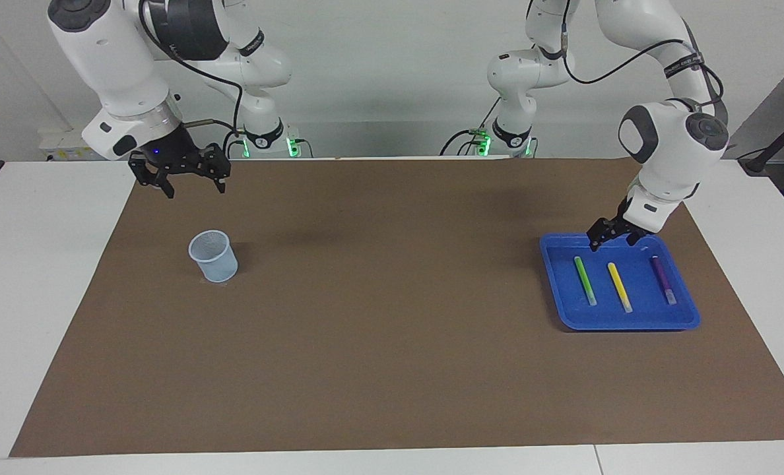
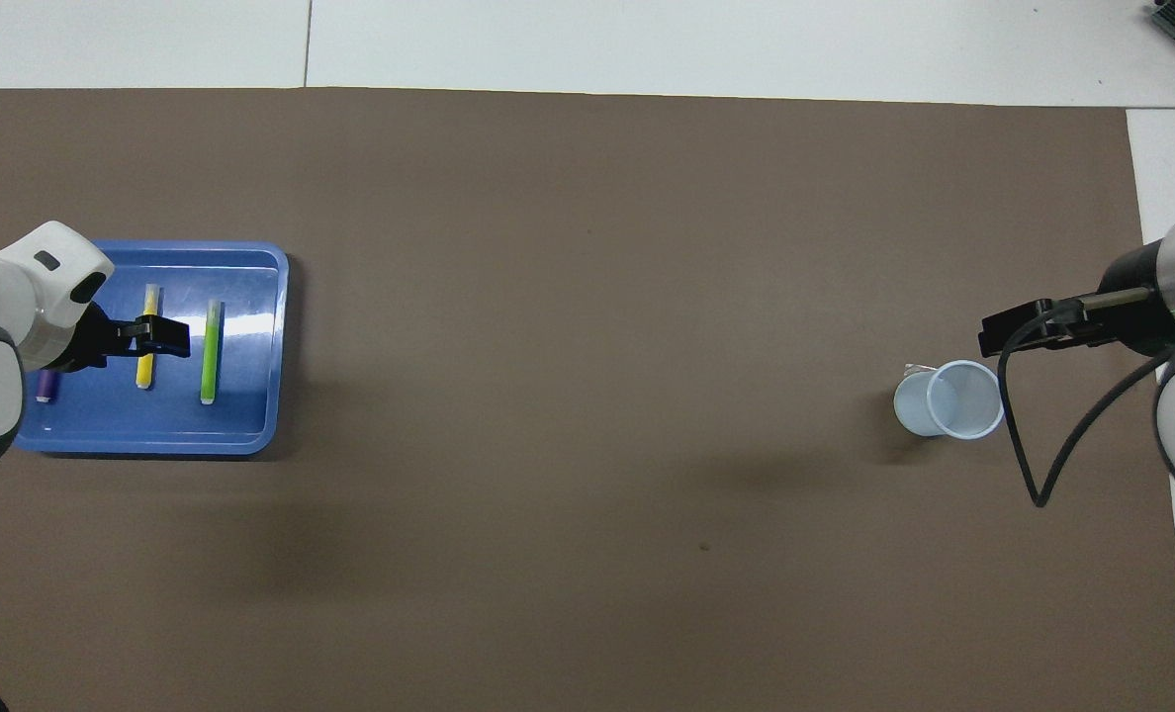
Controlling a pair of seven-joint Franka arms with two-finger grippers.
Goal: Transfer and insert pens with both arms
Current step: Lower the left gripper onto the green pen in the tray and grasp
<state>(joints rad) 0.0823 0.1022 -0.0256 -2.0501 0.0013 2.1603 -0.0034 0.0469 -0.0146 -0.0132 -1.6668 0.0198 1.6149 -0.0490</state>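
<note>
The left gripper [image 1: 608, 236] hangs low over the blue tray [image 1: 686, 316], above its middle, its jaws spread wide and holding nothing. Under it, 3 pens lie side by side on the tray floor, apart from one another: the green pen [image 1: 585, 280] toward the table's middle, the yellow pen [image 1: 619, 287] beside it and closest to the gripper's tips in the overhead view, and the purple pen [image 1: 662, 280] toward the left arm's end. The right gripper [image 1: 182, 179], also wide and empty, waits in the air near the pale mesh cup [image 1: 213, 256], which stands upright on the brown mat [image 1: 392, 369].
</note>
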